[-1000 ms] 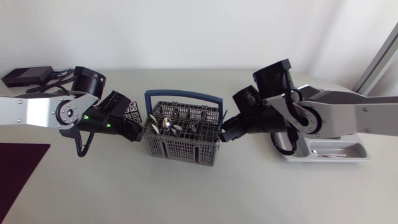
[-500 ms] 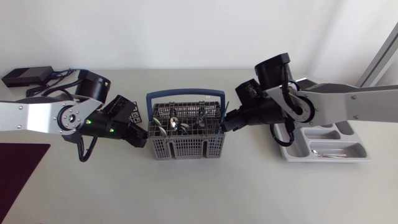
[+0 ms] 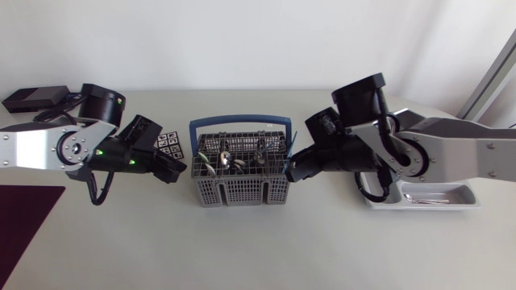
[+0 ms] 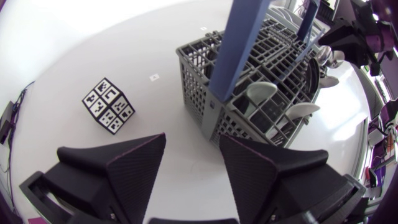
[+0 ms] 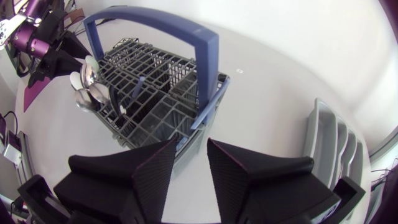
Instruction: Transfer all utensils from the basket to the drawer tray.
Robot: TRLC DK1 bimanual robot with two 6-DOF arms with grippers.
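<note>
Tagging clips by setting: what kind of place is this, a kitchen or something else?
Likely a robotics lab bench, not a kitchen: a left arm and right arm flank a plain white table, a marker-printed cube sits by the basket, and the tray lies loose on top.

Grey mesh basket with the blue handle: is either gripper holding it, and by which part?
Nothing is held. The left gripper and right gripper are both open, and the grey mesh basket sits just ahead of each.
</note>
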